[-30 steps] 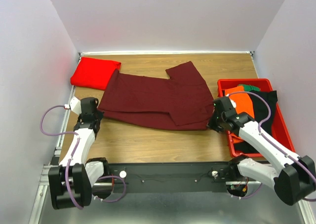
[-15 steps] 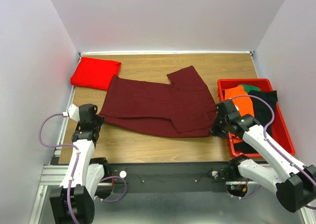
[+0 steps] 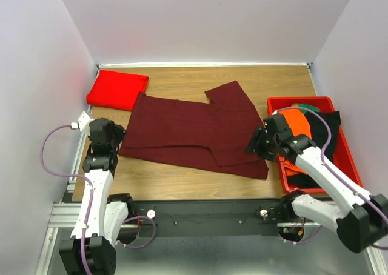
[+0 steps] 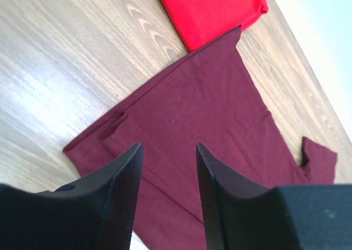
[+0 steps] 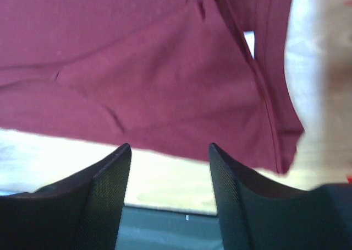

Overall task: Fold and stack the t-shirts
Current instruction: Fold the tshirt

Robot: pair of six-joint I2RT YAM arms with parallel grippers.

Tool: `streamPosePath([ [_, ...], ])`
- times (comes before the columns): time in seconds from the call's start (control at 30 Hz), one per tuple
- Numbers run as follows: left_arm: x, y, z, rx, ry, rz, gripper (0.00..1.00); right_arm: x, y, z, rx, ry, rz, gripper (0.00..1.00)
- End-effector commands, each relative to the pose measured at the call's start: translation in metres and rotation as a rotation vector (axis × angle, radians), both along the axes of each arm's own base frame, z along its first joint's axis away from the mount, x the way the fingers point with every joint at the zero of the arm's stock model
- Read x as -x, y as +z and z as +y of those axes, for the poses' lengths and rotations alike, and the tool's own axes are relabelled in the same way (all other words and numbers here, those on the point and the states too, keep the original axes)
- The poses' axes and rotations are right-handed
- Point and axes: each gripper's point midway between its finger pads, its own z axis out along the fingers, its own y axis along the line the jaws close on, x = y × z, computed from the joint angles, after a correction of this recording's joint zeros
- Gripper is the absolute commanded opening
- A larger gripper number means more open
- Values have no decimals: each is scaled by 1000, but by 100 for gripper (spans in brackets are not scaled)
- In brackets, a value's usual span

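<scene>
The dark maroon t-shirt [image 3: 194, 129] lies folded lengthwise across the middle of the wooden table, one sleeve pointing to the back. A bright red t-shirt [image 3: 117, 88] sits folded at the back left corner. My left gripper [image 3: 113, 139] hovers at the maroon shirt's left end, open, with only cloth [image 4: 209, 107] seen below between its fingers [image 4: 124, 200]. My right gripper [image 3: 257, 143] stands open over the shirt's near right corner [image 5: 154, 68], with nothing between its fingers [image 5: 110, 195]. In the left wrist view the red t-shirt [image 4: 212, 7] lies beyond the maroon one.
A red bin [image 3: 282, 99] at the right edge of the table holds orange [image 3: 297, 120], black and green clothes. White walls close in the left, back and right sides. The table's near edge borders a black rail [image 3: 206, 211] with the arm bases.
Both grippers have opened and let go of the maroon t-shirt's near edge, after drawing it a little toward the near side. The shirt now lies flat, and both grippers have risen slightly.
</scene>
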Motion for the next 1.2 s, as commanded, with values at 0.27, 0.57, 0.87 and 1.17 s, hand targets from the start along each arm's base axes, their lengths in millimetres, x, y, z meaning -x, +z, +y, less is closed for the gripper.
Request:
streamPosePath([
  [0.27,-16,-51,-5,-36,-31,139,50,-34,-24,7,52,-16,-53,62],
  [0.57,-13,-102,-6,13,20,285,58,-37,-23,10,47,11,-74,62],
  [0.87,-9,-126,-5,22,36,365,63,-39,-23,10,53,22,-86,63],
  [1.17,-26,-127,-3,5,31,374,63,-40,-21,10,52,24,-97,63],
])
